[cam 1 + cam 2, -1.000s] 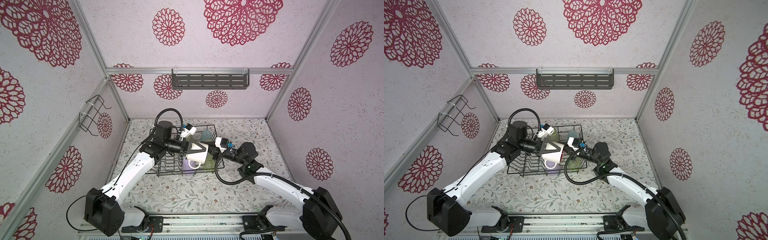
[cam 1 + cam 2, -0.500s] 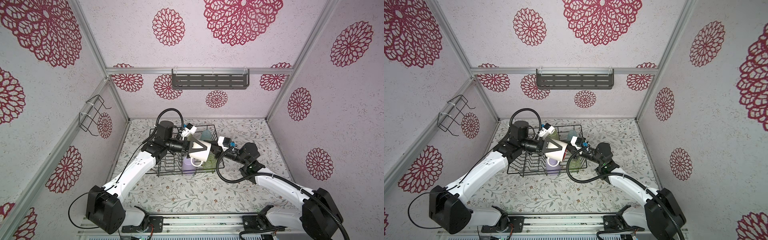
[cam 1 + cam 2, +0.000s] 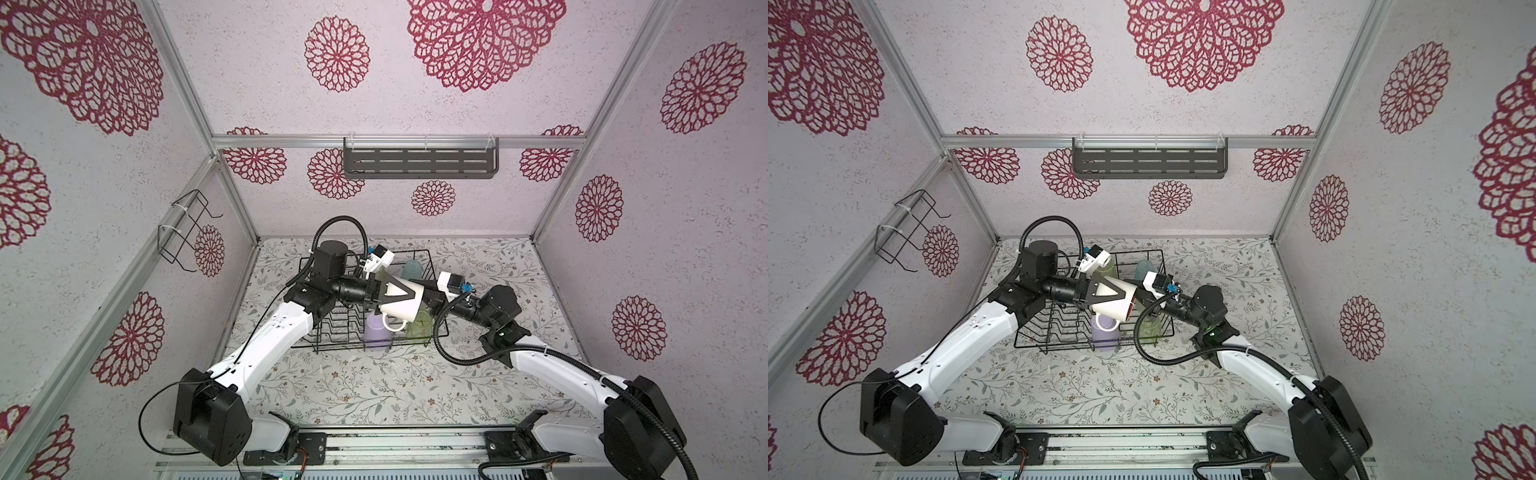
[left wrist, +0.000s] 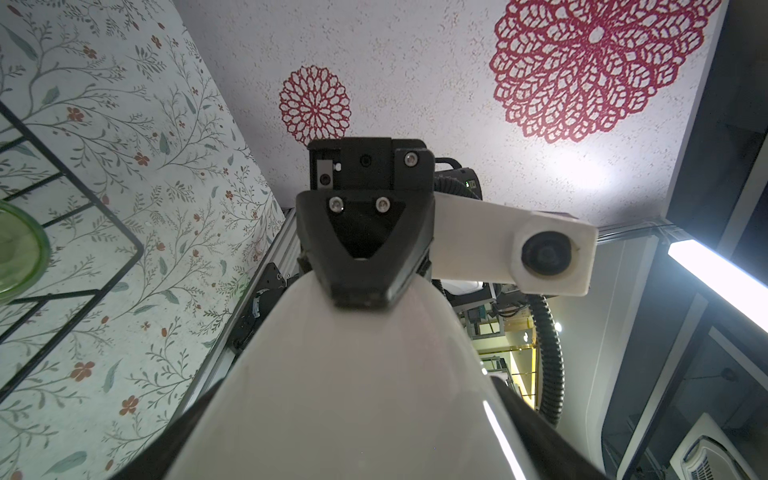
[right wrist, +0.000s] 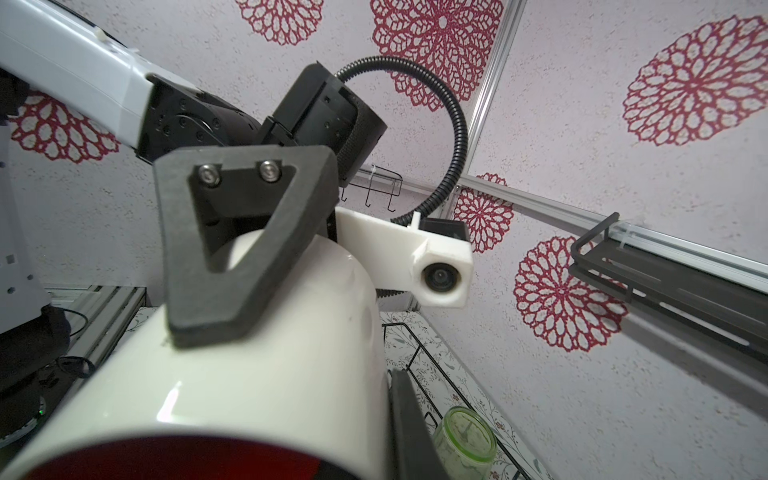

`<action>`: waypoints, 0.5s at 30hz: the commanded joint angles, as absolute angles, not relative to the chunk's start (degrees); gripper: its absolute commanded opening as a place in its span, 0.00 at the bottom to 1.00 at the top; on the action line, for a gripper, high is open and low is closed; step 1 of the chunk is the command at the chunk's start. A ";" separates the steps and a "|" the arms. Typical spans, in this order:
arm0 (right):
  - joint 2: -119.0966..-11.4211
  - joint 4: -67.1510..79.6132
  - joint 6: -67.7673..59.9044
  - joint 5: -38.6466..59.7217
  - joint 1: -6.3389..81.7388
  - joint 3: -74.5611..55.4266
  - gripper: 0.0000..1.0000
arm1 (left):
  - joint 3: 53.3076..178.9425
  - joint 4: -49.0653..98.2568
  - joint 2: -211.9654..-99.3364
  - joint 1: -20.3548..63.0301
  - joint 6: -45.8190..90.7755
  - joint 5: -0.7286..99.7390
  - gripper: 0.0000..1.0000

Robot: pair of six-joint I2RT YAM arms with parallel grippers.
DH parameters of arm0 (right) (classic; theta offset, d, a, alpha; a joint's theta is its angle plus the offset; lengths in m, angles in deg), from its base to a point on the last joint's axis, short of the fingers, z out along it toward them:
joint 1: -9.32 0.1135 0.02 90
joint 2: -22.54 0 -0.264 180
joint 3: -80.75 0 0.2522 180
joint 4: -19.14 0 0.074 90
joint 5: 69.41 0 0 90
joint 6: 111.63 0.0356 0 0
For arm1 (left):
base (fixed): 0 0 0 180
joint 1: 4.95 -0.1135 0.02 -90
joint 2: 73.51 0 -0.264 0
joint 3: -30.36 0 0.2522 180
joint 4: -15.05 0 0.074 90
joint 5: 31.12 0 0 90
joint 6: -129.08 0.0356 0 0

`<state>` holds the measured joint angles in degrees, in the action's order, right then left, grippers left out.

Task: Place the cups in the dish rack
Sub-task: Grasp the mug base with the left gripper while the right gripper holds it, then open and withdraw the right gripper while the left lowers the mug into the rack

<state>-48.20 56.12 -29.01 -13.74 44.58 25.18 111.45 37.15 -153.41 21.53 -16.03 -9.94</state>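
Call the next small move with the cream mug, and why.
Probably open the right end effector to let go of the cream mug before anything else moves. The mug hangs sideways over the dish rack; the right end effector is shut on its rim, and the left fingers have closed on its body.

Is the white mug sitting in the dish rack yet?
No, the mug is up in the air on its side, above the rack.
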 commanded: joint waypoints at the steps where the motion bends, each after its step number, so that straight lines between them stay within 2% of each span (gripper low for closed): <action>1: -46.23 62.07 -27.73 -9.11 43.68 24.71 0.05 | 111.27 35.44 -153.93 20.65 -16.81 -9.73 0.69; 3: -46.15 61.70 -28.27 -7.68 43.68 24.88 0.11 | 111.02 35.25 -154.12 20.30 -16.81 -9.20 0.68; 8: -45.67 59.87 -29.94 -3.96 43.68 25.24 0.41 | 111.01 37.87 -155.24 18.81 -15.82 -8.07 0.62; 15: -44.01 55.41 -29.99 1.03 43.69 24.96 0.67 | 112.43 44.35 -155.77 16.17 -11.20 -5.07 0.59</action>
<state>-47.41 53.35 -30.73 -3.35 43.97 25.47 111.30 40.85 -155.35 17.20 -14.67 -6.44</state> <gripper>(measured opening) 0.652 0.894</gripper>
